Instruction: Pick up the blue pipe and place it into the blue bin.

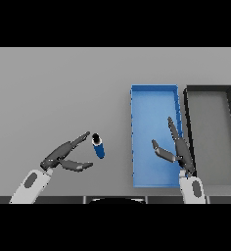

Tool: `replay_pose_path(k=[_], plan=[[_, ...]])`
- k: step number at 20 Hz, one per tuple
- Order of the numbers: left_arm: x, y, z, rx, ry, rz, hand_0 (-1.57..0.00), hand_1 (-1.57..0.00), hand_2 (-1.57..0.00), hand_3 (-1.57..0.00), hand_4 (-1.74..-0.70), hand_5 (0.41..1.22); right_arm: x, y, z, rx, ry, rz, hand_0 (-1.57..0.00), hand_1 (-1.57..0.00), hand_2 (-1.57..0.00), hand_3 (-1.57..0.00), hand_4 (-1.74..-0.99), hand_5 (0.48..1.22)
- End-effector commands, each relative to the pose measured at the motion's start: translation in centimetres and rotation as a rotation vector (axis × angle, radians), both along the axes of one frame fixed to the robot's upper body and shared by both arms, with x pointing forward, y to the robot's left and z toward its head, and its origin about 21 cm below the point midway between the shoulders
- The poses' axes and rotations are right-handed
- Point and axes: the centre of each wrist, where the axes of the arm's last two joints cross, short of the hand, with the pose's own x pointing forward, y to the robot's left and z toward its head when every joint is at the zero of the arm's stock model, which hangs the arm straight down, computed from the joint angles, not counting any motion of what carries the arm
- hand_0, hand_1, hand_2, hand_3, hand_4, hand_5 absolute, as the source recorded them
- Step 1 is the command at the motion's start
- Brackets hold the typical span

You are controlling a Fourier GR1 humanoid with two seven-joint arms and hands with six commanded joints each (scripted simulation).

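The short blue cylindrical pipe (98,146) with its dark open end lies on the grey desk (54,93), just left of the shallow blue rectangular bin (135,137). The left robot hand (63,158) sits right beside it, fingers spread apart, not gripping. The right robot hand (176,149) hovers over the bin, fingers straight. A dark grey tray (188,105) flanks the bin.

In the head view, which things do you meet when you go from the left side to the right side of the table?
Left hand → blue pipe → blue bin → black bin. The right hand overlaps the blue bin's right wall, so it is left out of the order.
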Motion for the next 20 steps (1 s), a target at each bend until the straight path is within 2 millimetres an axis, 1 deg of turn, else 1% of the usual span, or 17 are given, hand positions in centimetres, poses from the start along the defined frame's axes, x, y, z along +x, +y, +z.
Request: replay_pose_path(k=[1,4,5,6,7,8,10,11,13,14,16,17,18,19,20], plan=[[-0.1,-0.4,-0.4,-0.015,-0.019,-0.006,0.00,0.00,0.00,0.00,-1.21,0.483,-0.1,0.0,-0.1,0.010,-0.001,-0.002,0.00,0.00,0.00,0.00,-1.296,0.651],[0.2,-2.4,-1.7,-0.018,-0.031,0.001,0.00,0.00,0.00,0.00,-1.22,0.499,-0.3,-0.2,-0.4,0.021,0.012,0.002,0.00,0.00,0.00,0.00,-1.306,0.651],[0.3,-3.0,-1.9,-0.030,-0.038,0.002,0.00,0.00,0.00,0.00,-1.23,0.502,-0.1,-0.4,0.0,0.012,0.003,0.003,0.00,0.00,0.00,0.00,-1.309,0.651],[0.5,-3.5,-1.9,-0.038,-0.042,-0.002,0.00,0.00,0.00,0.00,-1.23,0.502,-0.2,-0.4,0.0,0.012,-0.001,0.001,0.00,0.00,0.00,0.00,-1.314,0.653],[0.8,-4.1,-1.9,-0.047,-0.044,-0.005,0.00,0.00,0.00,0.00,-1.22,0.502,-0.3,0.0,-0.1,0.018,0.005,0.003,0.00,0.00,0.00,0.00,-1.318,0.654],[1.0,-4.5,-2.4,-0.054,-0.032,-0.004,0.00,0.00,0.00,0.00,-1.22,0.502,-0.3,-0.3,0.1,0.017,0.005,0.002,0.00,0.00,0.00,0.00,-1.320,0.655],[1.3,-5.4,-3.1,-0.048,-0.037,-0.009,0.00,0.00,0.00,0.00,-1.19,0.496,-0.3,-0.1,0.1,0.007,0.013,-0.007,0.00,0.00,0.00,0.00,-1.320,0.659],[2.0,-5.7,-3.3,-0.028,-0.042,-0.006,0.00,0.00,0.00,0.00,-1.18,0.492,-0.3,0.0,0.0,0.013,0.026,-0.009,0.00,0.00,0.00,0.00,-1.324,0.662],[2.2,-6.8,-3.8,-0.027,-0.055,-0.012,0.00,0.00,0.00,0.00,-1.16,0.491,-0.8,-0.2,-0.3,0.008,0.019,-0.014,0.00,0.00,0.00,0.00,-1.323,0.665],[2.1,-7.5,-3.8,-0.064,-0.047,-0.023,0.00,0.00,0.00,0.00,-1.18,0.500,-0.8,-0.1,-0.5,0.005,0.032,-0.020,0.00,0.00,0.00,0.00,-1.319,0.665],[2.7,-7.7,-3.8,-0.106,-0.023,-0.021,0.00,0.00,-0.02,-0.02,-1.22,0.536,-0.7,-0.1,-0.4,0.009,0.016,-0.008,0.00,0.00,0.00,0.00,-1.321,0.664],[2.5,-7.7,-4.0,-0.133,-0.015,-0.032,0.00,0.00,-0.08,-0.07,-1.24,0.566,-0.5,-0.2,-0.4,0.007,0.030,-0.014,0.00,0.00,0.00,0.00,-1.322,0.664],[2.6,-8.2,-4.1,-0.141,-0.004,-0.026,0.00,-0.09,-0.21,-0.20,-1.28,0.607,-0.5,0.0,-0.4,0.011,0.031,-0.015,0.00,0.00,0.00,0.00,-1.320,0.664],[2.6,-8.4,-3.9,-0.164,0.005,-0.022,-0.09,-0.25,-0.39,-0.47,-1.31,0.730,-0.2,0.0,-0.4,0.014,0.025,-0.016,0.00,0.00,0.00,0.00,-1.319,0.663],[2.5,-8.4,-4.3,-0.189,0.019,-0.007,-0.34,-0.50,-0.63,-0.69,-1.39,0.828,0.0,0.0,-0.1,0.018,0.007,-0.013,0.00,0.00,0.00,0.00,-1.322,0.666]])
